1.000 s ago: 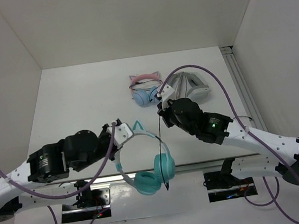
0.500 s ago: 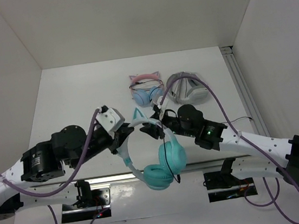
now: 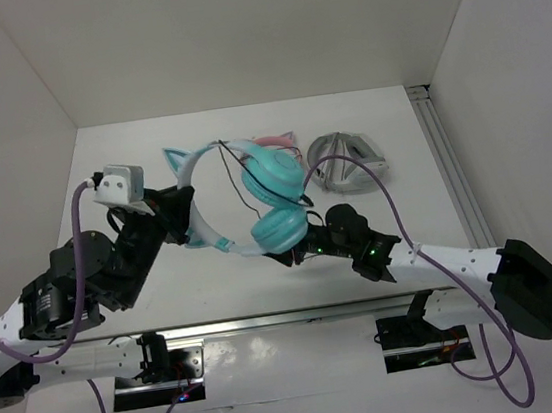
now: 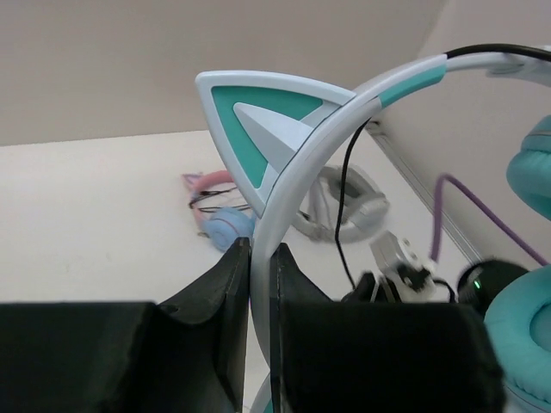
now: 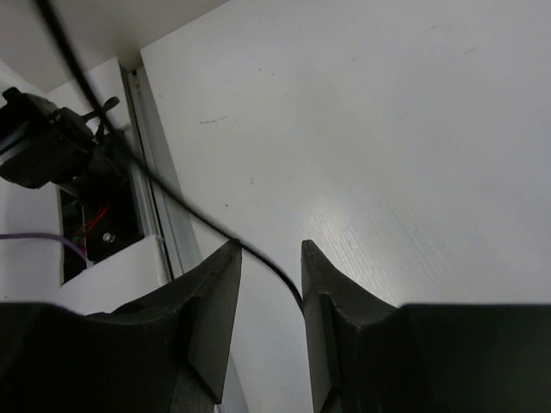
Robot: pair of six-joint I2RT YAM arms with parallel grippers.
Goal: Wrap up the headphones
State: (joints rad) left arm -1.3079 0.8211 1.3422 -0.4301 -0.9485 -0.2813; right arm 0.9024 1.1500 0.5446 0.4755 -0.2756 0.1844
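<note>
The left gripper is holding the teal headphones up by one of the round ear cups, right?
Not quite. The left gripper is holding the teal headphones up by the headband, just below a cat ear, not by an ear cup. The left wrist view shows the band pinched in the gripper.

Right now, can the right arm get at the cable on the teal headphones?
Probably yes. The cable runs between the right gripper's open fingers with nothing across it, and the left gripper has the headband clamped.
</note>
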